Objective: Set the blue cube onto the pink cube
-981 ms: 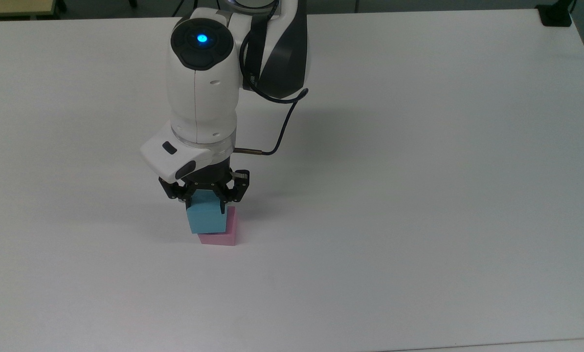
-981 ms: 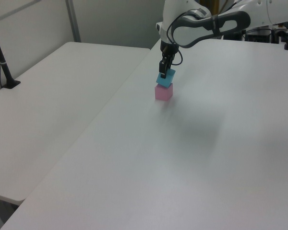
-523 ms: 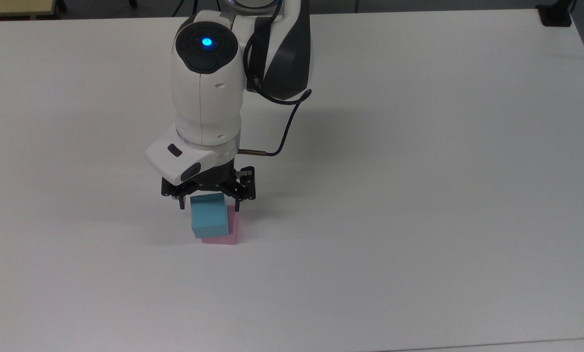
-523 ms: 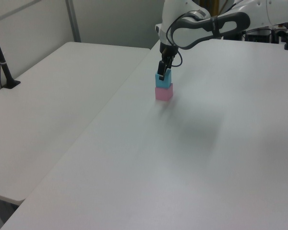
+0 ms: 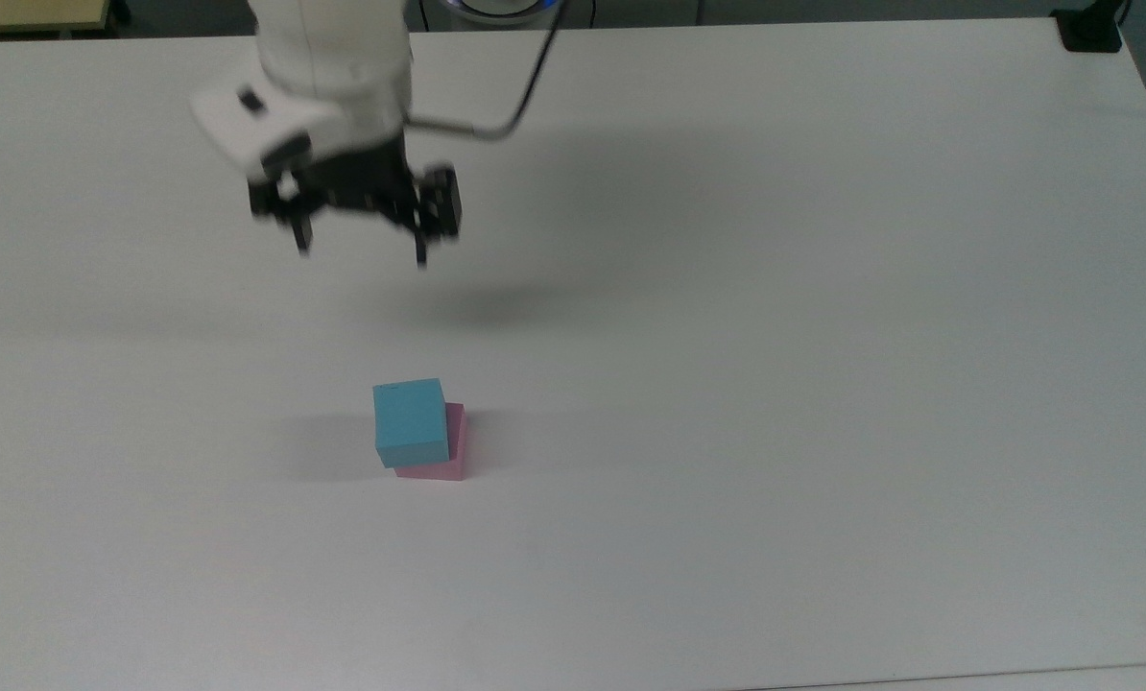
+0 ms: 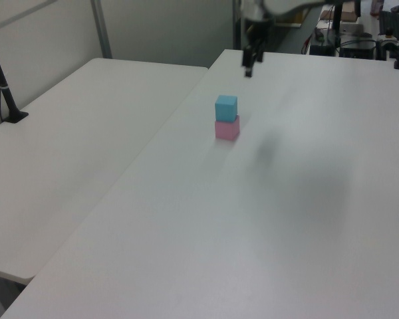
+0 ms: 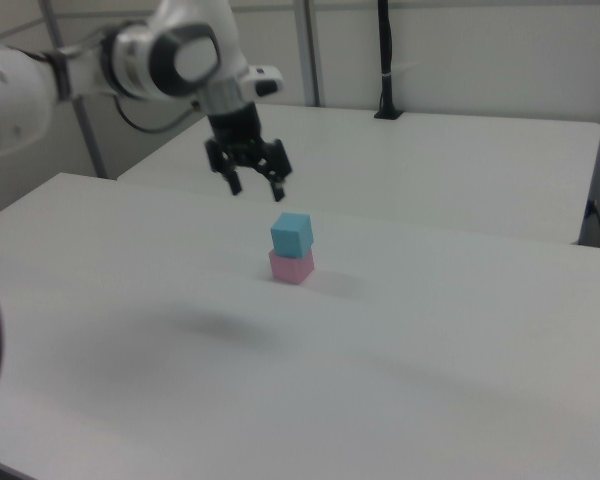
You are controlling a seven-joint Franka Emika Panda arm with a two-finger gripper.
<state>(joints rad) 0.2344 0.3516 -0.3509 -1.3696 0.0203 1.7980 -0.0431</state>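
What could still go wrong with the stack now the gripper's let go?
1. The blue cube sits offset on the pink cube, overhanging toward the top view's left; a table bump might tip it.
2. The gripper hangs open, clear of the stack; a low return pass could clip it.

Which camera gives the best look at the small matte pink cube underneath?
The right view: the small matte pink cube shows two clear faces beneath the light blue cube. The left view shows it similarly but farther off; the top view shows just a sliver.
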